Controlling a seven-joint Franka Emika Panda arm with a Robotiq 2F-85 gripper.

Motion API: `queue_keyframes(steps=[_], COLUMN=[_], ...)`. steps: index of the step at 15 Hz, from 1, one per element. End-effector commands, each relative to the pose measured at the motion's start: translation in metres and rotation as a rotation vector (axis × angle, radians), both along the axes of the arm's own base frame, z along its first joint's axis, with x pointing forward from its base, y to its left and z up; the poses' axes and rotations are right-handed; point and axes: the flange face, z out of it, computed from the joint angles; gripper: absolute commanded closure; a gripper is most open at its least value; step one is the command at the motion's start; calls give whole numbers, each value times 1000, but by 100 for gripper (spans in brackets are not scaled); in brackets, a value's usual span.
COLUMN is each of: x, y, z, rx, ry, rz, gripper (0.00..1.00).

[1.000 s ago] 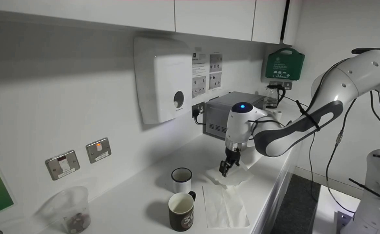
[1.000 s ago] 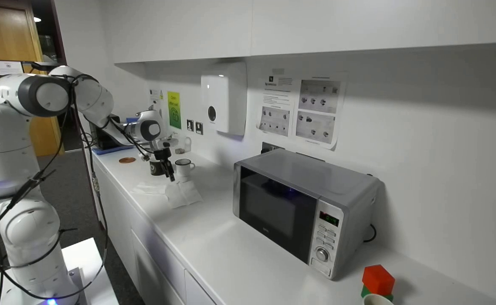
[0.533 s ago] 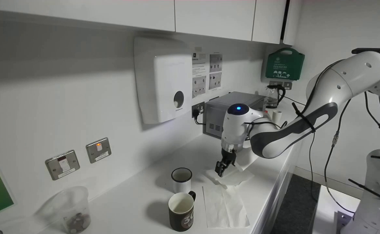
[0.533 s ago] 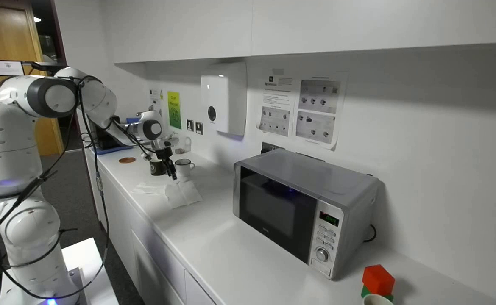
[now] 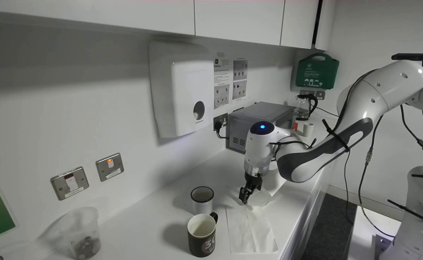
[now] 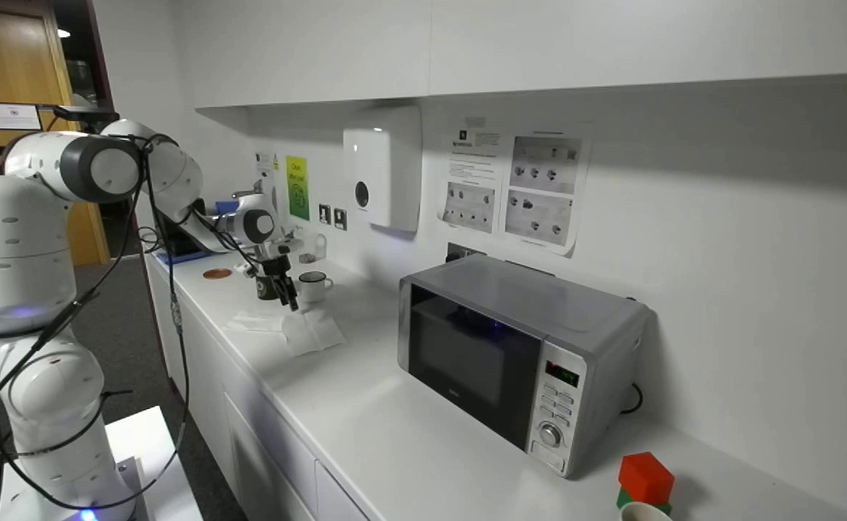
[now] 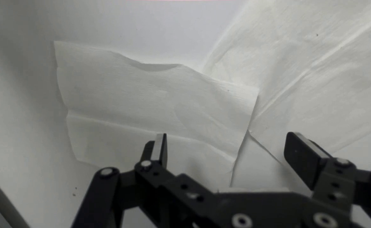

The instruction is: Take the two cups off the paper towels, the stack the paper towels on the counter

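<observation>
Fingers [image 7: 302,155] lowered | spread apart | over paper towels [image 7: 147,91] | dark mug [image 5: 200,242], pale cup [image 5: 202,207] unmoved

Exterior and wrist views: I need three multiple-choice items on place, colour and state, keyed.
1. Where does the dark mug stand?
A) on the microwave
B) on the counter, beside a paper towel
C) inside the clear container

2. What colour is the first-aid kit?
A) red
B) yellow
C) green

3. The gripper is:
A) open
B) shut on a paper towel
C) shut on the dark mug

B: a gap parts it from the paper towel in an exterior view.
C: it shows green there.
A: its jaws stand apart in the wrist view.
</observation>
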Motion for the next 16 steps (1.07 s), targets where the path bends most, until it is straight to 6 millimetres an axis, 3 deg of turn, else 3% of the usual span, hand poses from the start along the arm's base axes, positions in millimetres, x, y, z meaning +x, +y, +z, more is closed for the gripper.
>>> queue_keyframes(steps=[1, 13, 14, 16], x=[3, 11, 12, 13], y=[4, -14, -14, -15], z=[-3, -37, -38, -41], rx=[-27, -90, -92, -93], ry=[9, 77, 80, 89], rz=[58, 95, 92, 86], gripper=[0, 0, 25, 32])
